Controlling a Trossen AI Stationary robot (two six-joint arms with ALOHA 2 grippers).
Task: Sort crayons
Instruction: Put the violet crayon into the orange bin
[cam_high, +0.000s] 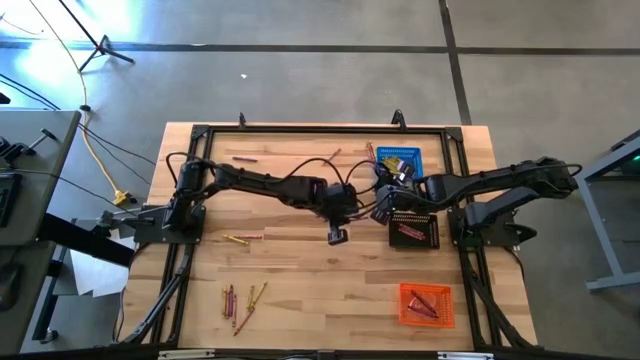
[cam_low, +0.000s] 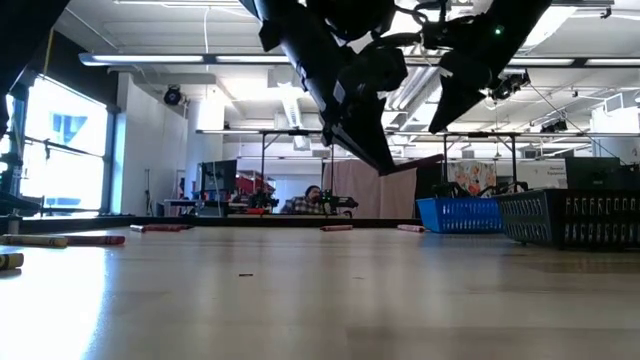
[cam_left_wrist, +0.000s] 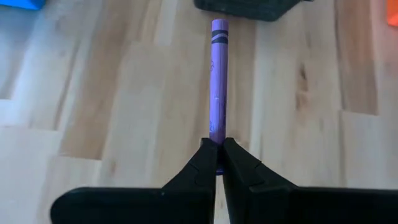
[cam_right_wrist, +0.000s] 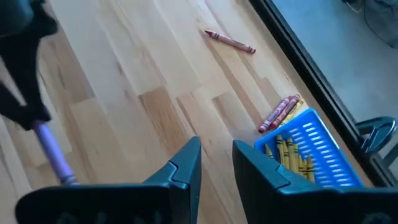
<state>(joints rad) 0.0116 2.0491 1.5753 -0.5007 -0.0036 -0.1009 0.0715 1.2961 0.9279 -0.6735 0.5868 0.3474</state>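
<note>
Through the left wrist camera I see my left claw (cam_left_wrist: 217, 163) pinched shut on one end of a purple crayon (cam_left_wrist: 217, 81), which sticks straight out ahead of the fingers above the pale wooden tabletop (cam_left_wrist: 112, 106). Beyond the crayon's banded far end sits the edge of a black basket (cam_left_wrist: 249, 7).

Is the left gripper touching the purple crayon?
Touching. The left wrist view shows the left gripper shut on one end of the purple crayon, both fingers pressed against it, with the rest of the crayon sticking out over the table.
</note>
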